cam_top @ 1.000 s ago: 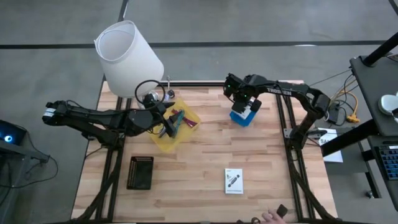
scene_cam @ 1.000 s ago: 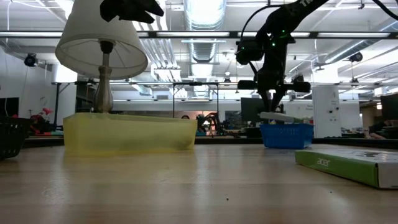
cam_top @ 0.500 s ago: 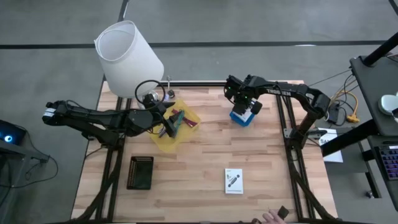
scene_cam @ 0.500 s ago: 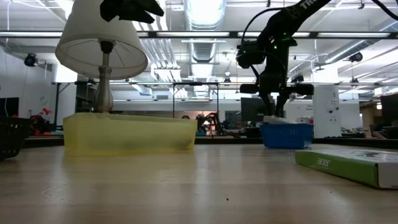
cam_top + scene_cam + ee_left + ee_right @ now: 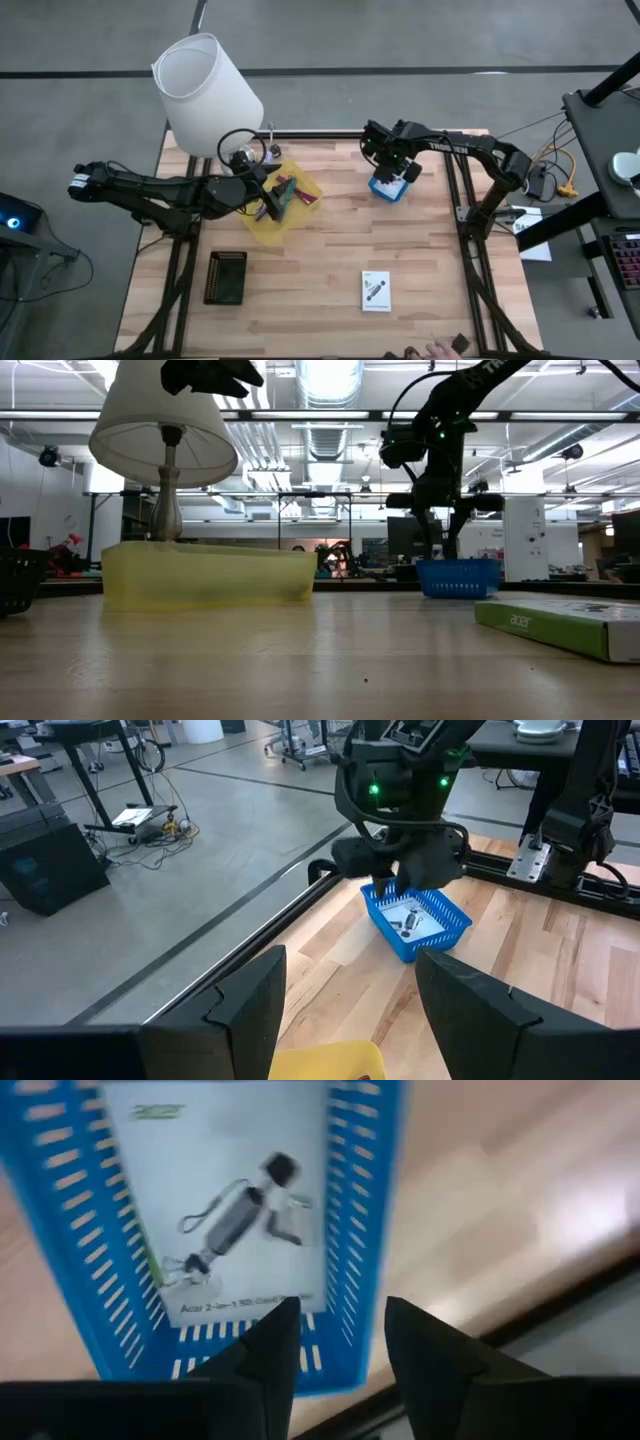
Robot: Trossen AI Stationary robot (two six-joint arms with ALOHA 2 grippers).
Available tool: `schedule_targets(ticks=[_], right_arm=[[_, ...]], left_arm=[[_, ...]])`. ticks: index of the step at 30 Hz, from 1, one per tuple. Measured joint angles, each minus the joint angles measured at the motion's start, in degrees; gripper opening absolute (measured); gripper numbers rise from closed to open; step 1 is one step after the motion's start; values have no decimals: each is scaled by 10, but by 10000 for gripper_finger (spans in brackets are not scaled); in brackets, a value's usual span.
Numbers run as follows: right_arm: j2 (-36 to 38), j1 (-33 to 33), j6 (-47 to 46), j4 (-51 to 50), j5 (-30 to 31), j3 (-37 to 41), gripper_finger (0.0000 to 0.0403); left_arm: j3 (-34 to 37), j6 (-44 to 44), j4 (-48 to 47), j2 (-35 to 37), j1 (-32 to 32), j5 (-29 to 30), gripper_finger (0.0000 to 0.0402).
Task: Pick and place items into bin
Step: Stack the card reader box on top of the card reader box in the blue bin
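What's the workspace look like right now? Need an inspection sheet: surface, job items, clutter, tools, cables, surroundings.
Surface: wooden slat table, dark frame rails.
Job's things: white packet lying in the blue bin; second white packet on the table near the front; yellow tray holding small items.
Clutter: white lamp at the back left corner; black basket front left.
Tools: right tool open above the blue bin, empty; left tool over the yellow tray, open.
Cables: black loop by the lamp base; yellow and orange leads off the table, right.
Surroundings: workshop floor, desks; a hand at the front edge.
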State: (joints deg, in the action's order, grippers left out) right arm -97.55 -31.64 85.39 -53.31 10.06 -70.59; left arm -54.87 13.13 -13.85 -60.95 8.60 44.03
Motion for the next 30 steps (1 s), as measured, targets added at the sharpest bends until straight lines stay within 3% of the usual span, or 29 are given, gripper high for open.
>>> schedule_targets(ticks=[8,13,16,30], right_arm=[[19,0,-315,-2,-13,-60,139],[41,2,-519,-19,-125,-93,131],[57,10,-648,-19,-161,-103,126],[117,157,-1097,-18,-162,-114,105]], left_arm=[[0,0,0,0,0,0,207],[0,-1,-1,0,0,0,207],[0,-5,-1,0,0,0,207],[0,-78,-4,8,0,-7,207]])
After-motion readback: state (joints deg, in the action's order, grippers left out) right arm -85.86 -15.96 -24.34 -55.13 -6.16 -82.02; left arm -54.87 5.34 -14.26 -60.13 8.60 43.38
